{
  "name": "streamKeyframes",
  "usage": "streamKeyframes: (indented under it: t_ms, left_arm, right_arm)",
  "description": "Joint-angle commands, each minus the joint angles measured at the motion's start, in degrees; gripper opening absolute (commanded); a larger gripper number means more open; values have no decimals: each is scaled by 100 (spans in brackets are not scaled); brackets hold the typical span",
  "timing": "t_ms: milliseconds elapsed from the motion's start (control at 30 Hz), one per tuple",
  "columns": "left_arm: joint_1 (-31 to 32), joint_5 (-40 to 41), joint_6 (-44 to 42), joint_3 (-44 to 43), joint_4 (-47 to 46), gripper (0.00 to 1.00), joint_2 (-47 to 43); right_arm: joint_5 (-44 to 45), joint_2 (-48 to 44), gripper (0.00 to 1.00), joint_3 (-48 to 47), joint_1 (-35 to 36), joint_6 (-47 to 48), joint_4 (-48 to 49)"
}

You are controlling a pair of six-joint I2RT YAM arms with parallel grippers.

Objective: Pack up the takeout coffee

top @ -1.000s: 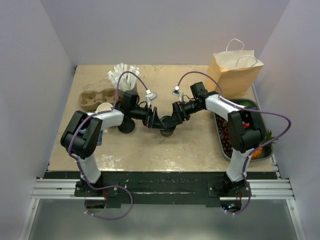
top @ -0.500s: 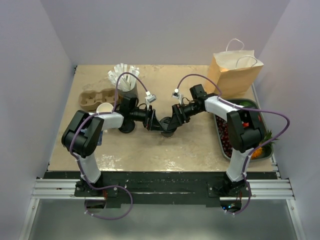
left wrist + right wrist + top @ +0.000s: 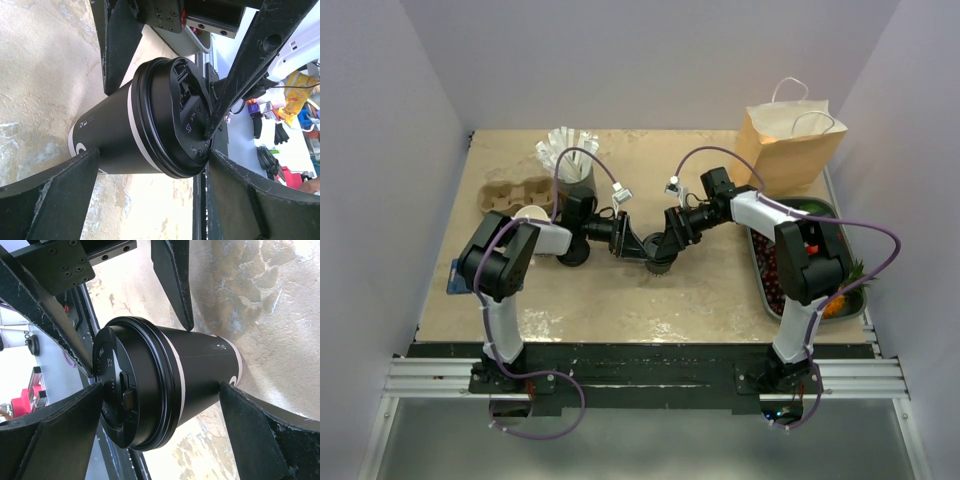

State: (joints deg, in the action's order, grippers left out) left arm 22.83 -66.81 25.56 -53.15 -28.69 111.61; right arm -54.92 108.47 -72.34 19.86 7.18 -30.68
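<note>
Open jaws round the takeout coffee (image 3: 115, 132)

The left gripper (image 3: 152, 152) has its fingers wide apart, one on each side of the cup, with no clamp showing. The right gripper (image 3: 160, 390) is spread just as wide around it from the opposite side. The coffee stands upright, lid on, mid-way across the table (image 3: 700, 295), well apart from the paper bag (image 3: 790, 145)

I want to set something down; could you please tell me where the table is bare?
Free: near strip between arm bases and takeout coffee; back middle between straw cup and paper bag. Crowded: centre, carrier corner, tray.
</note>
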Motion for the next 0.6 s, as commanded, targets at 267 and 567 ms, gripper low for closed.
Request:
streamKeyframes:
  t_ms: [267,567]
  left_arm:
    - [73,765,220,-292,-172,98,-298]
    - [-165,1037,431,-214,161,99,-351]
  right_arm:
    - [-308,-80,99,-509,-122,697,-439]
    - [-915,165,99,-562,-430,135,-202]
